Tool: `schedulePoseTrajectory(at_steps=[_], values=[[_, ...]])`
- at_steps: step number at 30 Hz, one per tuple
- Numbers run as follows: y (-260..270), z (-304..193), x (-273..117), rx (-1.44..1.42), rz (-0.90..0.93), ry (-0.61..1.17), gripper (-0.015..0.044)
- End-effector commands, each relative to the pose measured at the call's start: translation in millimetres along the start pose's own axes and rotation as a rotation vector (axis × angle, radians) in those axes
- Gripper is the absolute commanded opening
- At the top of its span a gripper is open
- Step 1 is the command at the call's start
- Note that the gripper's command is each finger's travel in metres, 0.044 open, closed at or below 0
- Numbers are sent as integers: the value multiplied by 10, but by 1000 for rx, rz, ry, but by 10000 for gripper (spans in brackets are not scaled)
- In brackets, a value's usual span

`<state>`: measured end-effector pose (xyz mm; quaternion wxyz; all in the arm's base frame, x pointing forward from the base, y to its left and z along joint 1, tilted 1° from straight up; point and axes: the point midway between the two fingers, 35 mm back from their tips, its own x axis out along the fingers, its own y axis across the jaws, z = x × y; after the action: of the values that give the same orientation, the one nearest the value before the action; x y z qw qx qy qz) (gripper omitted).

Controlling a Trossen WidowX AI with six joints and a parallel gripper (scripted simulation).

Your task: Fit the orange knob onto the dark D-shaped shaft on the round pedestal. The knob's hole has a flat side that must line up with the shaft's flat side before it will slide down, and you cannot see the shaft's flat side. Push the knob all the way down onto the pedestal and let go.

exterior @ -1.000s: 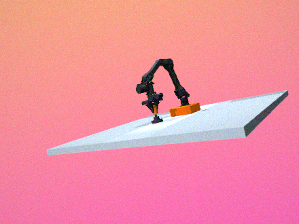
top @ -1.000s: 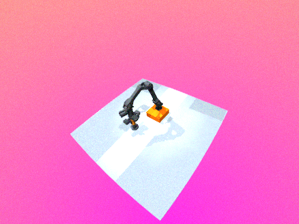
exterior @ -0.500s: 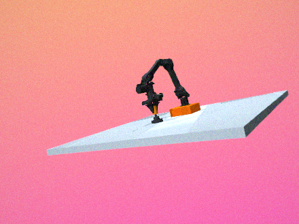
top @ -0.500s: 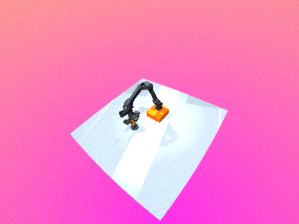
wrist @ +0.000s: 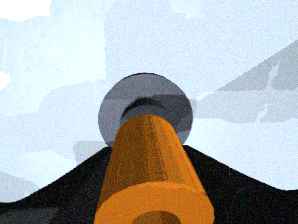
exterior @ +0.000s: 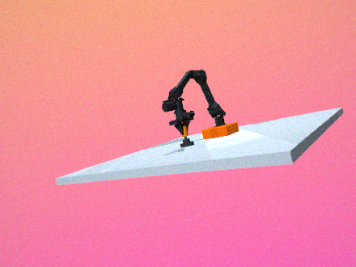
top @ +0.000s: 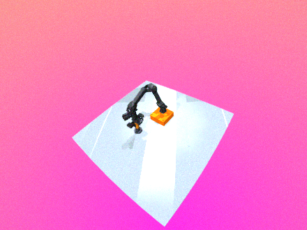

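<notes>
The orange knob (top: pixel 137 126) (exterior: pixel 185 131) (wrist: pixel 150 165) is a tall cylinder with a hole in its top, seen in the wrist view. My gripper (top: pixel 136 125) (exterior: pixel 184 129) (wrist: pixel 147 152) is shut on it and holds it about upright. The round dark pedestal (top: pixel 138 131) (exterior: pixel 187 144) (wrist: pixel 145 85) stands below it on the table. In the exterior view a short dark stretch of the shaft (exterior: pixel 186 138) shows between the knob's lower end and the pedestal. The knob sits above the pedestal, not down on it. The shaft's top and its flat side are hidden.
The arm's orange base block (top: pixel 162 120) (exterior: pixel 220 131) stands beside the pedestal, farther back on the pale table (top: pixel 195 146) (exterior: pixel 251 147). The arm arches from it over to the pedestal. Shadows and bright patches lie across the table.
</notes>
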<state>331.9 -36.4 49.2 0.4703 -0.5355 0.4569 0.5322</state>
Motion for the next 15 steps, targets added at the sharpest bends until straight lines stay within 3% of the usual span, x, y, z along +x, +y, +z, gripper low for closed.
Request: schedulePoseTrajectory(at_steps=[1,6,15], values=[[-9,-8,-40,-27,-6,4,0],[-24,-13,-52,-200,-6,5,0],[-33,-14,-21,-211,-6,5,0]])
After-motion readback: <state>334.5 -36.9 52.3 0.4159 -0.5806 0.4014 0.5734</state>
